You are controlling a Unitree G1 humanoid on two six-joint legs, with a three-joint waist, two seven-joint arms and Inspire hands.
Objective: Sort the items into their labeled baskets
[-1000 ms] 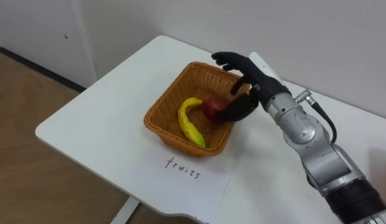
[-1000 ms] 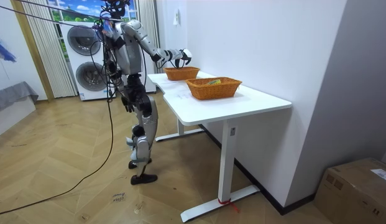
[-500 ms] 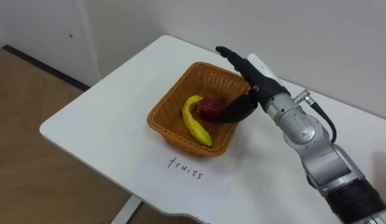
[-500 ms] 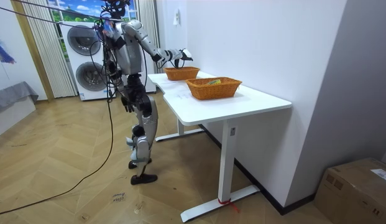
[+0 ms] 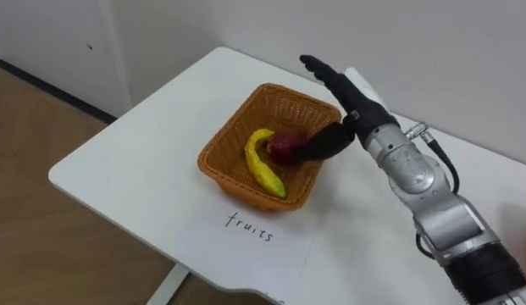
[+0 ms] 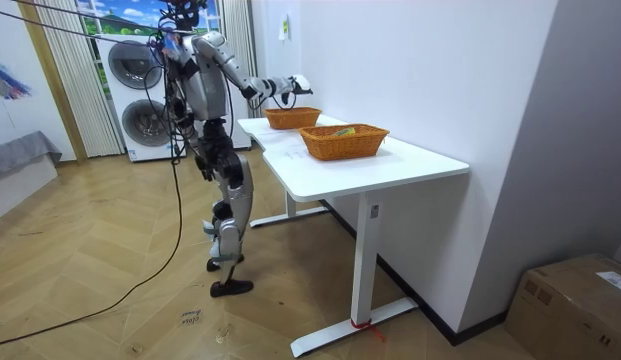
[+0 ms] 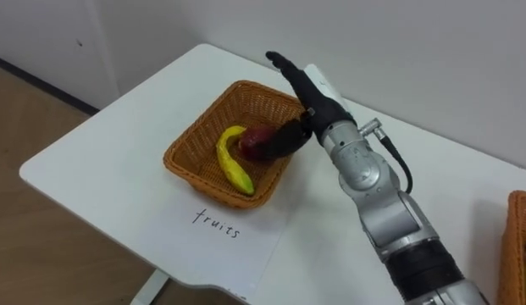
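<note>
Furthest left, the white desk (image 5: 127,161) juts out with a rounded corner over the wooden floor, and a sheet of paper (image 5: 246,246) with a handwritten word lies at its near edge. Just behind the paper stands the wicker fruit basket (image 5: 218,151). Inside it a yellow banana (image 5: 263,165) curves along the middle, and a dark red apple (image 5: 284,146) sits just to its right, touching it. Over the basket's right rim hovers the right hand (image 5: 351,97). Its fingers (image 5: 323,69) are held straight and spread above the far corner, grasping nothing, and its dark thumb (image 5: 322,144) reaches down against the apple's right side. Further right, at the edge of the right eye view, a second basket (image 7: 521,246) shows on the same desk. From across the room, the robot stands at the desk's far end, its arm stretched over the farther basket.
</note>
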